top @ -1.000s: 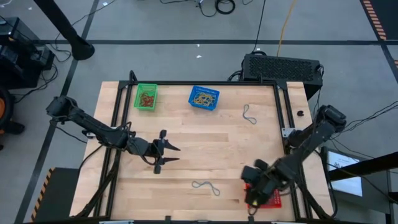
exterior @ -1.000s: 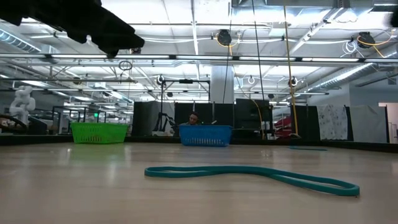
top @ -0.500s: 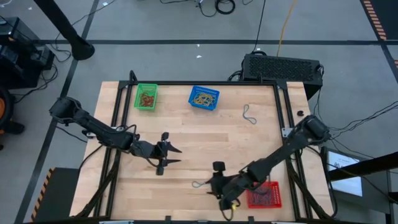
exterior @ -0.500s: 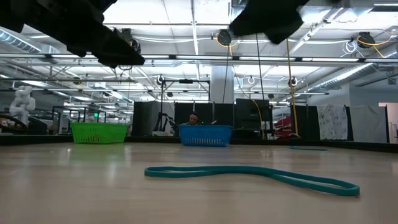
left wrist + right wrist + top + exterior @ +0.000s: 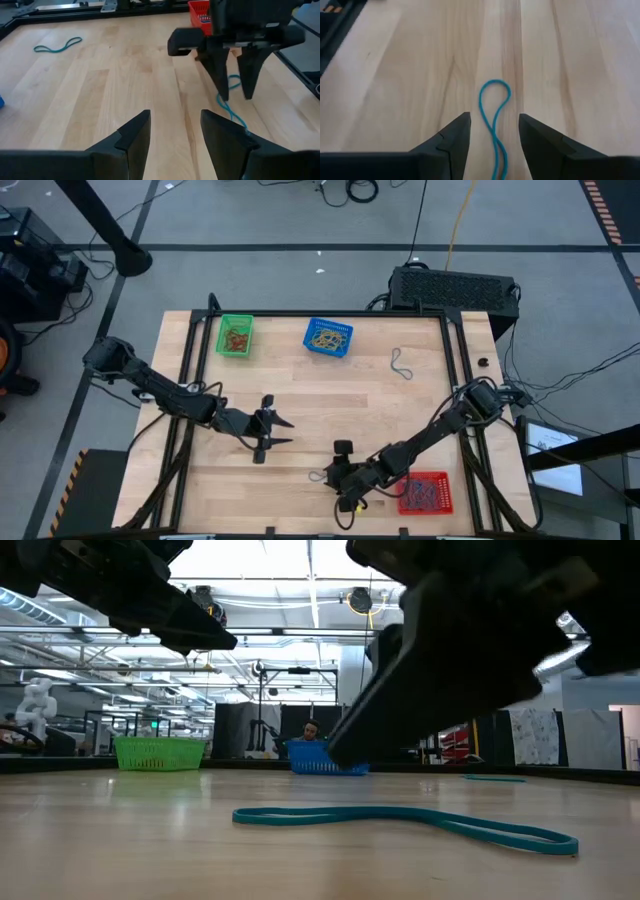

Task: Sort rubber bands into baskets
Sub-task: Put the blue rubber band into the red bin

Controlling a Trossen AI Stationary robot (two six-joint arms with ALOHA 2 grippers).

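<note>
High view: right tool (image 5: 333,477), open and empty, over teal band (image 5: 322,476) on wooden table (image 5: 330,395).

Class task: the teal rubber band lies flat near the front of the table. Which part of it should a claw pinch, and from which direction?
Pinch the narrow waist of the teal rubber band, where its two strands run close together below the rounded loop end. Come straight down from above: it lies flat on the table, so no side offers an edge. The right claw hangs open, astride that stretch.
</note>
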